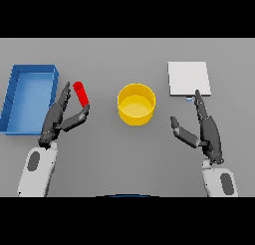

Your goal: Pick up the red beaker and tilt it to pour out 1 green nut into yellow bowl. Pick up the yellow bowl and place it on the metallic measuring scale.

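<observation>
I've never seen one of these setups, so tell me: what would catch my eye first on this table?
Probably the bright yellow bowl in the middle of the grey table. Next, the small red beaker to its left, between the thumb and fingers of the left hand, with a big blue tray at the far left. On the right, a pale square scale lies just beyond the open right hand.

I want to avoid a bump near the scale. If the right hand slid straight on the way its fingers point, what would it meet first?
Most likely the metallic measuring scale: the right hand has straight fingers aimed up-left, tips already at the scale's near edge. Height above the table is unclear, so it may pass over.
</observation>
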Motion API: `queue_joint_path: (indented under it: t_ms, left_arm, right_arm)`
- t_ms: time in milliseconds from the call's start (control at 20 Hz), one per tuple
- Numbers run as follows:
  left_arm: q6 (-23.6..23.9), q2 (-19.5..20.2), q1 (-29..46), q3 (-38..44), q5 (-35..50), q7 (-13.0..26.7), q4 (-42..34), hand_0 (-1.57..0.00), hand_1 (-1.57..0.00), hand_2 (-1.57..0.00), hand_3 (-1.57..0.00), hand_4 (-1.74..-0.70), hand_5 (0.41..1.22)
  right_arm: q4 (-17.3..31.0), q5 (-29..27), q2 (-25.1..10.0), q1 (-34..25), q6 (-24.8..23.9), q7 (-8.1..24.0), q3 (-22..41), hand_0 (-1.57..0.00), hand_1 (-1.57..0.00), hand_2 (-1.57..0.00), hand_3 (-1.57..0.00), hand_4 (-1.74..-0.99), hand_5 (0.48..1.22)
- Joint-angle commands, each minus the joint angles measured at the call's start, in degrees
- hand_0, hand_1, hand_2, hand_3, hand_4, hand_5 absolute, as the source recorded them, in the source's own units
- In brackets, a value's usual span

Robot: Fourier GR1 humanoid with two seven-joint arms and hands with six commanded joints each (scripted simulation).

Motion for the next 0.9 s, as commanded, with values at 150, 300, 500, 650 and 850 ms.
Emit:
queue_joint_path:
  t_ms: [150, 300, 500, 650, 850]
  left_arm:
    - [0.0, 0.1, -4.6, 1.1, 0.0, -2.1, 5.6, 0.0, 0.0, 0.0, 0.0, -1.27, 0.677]
    - [0.8, -0.5, -7.5, 1.8, -0.2, -2.9, 9.4, 0.0, 0.0, 0.0, 0.0, -1.29, 0.685]
    - [0.9, 0.0, -10.9, 2.4, -0.8, -3.5, 13.5, 0.0, 0.0, 0.0, 0.0, -1.3, 0.69]
    - [1.2, -0.1, -13.9, 3.3, -0.8, -3.7, 17.7, 0.0, 0.0, 0.0, 0.0, -1.29, 0.683]
    - [0.7, -0.6, -17.0, 4.4, 0.1, -4.6, 21.3, 0.0, 0.0, 0.0, 0.0, -1.31, 0.688]
  right_arm:
    - [-0.5, 1.1, -0.1, 0.1, 0.0, 0.0, 0.8, 0.0, 0.0, 0.0, 0.0, -1.268, 0.635]
    - [-0.9, 0.3, -0.4, 0.1, 0.1, 0.5, 0.1, 0.0, 0.0, 0.0, 0.0, -1.269, 0.638]
    - [-1.1, 0.5, -0.6, 0.5, 0.1, 0.3, 0.1, 0.0, 0.0, 0.0, 0.0, -1.271, 0.646]
    - [-1.1, -0.2, -0.4, 0.7, 0.5, 0.3, 0.0, 0.0, 0.0, 0.0, 0.0, -1.269, 0.642]
    - [-2.3, 0.1, -0.1, 0.6, 0.1, 1.1, 0.2, 0.0, 0.0, 0.0, 0.0, -1.269, 0.64]
